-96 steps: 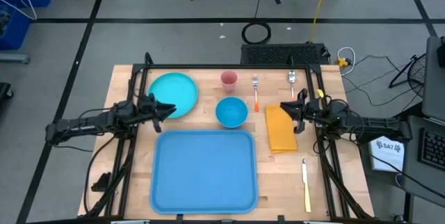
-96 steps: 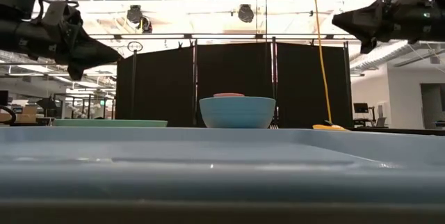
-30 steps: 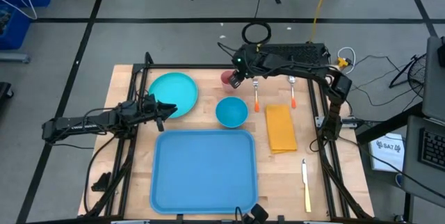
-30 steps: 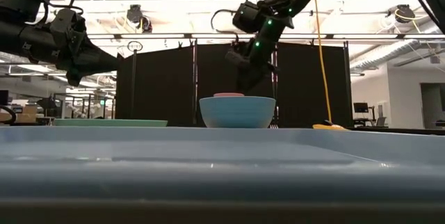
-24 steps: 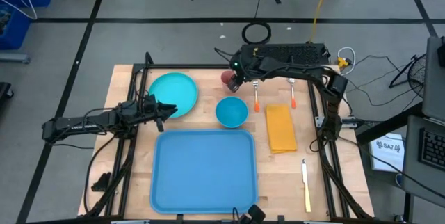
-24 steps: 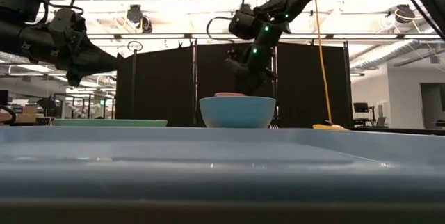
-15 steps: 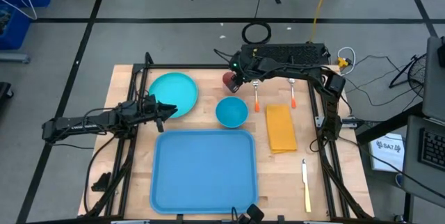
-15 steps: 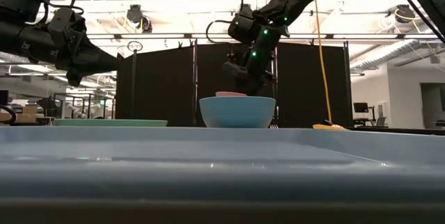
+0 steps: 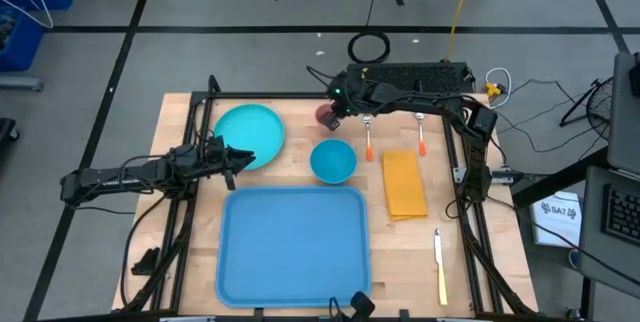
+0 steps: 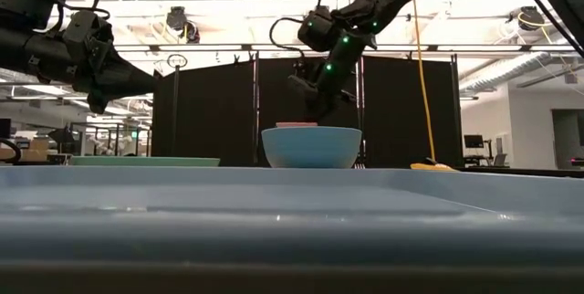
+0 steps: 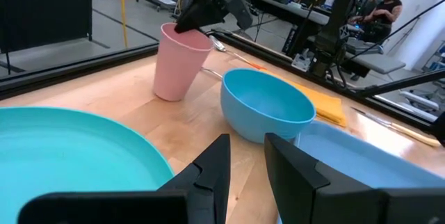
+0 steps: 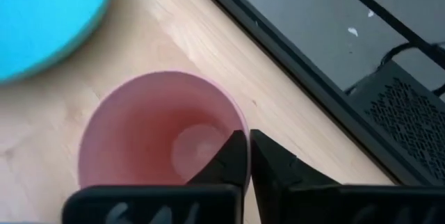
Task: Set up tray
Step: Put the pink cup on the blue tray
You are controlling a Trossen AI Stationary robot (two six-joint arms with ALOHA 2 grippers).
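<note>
A: Landmark is the tray, bare, at the table's near edge. Where's the right gripper?

B: Beyond the tray's far edge, at the pink cup. Fingers pinched together over the cup's rim, one inside and one outside, by the look of the right wrist view. I judge it a rim grip, though actual contact with the wall is hard to confirm from here.

A: Why the rim?

B: Probably because the cup stands upright and open, so a pinch on the wall lifts it without tipping.

A: Left gripper?

B: Fingers apart, holding nothing, hovering off the tray's far-left corner near the teal plate. Likely waiting its turn.

A: Other items?

B: Blue bowl just beyond the tray's far edge; yellow napkin and knife off its right side. Nothing on the tray yet.
</note>
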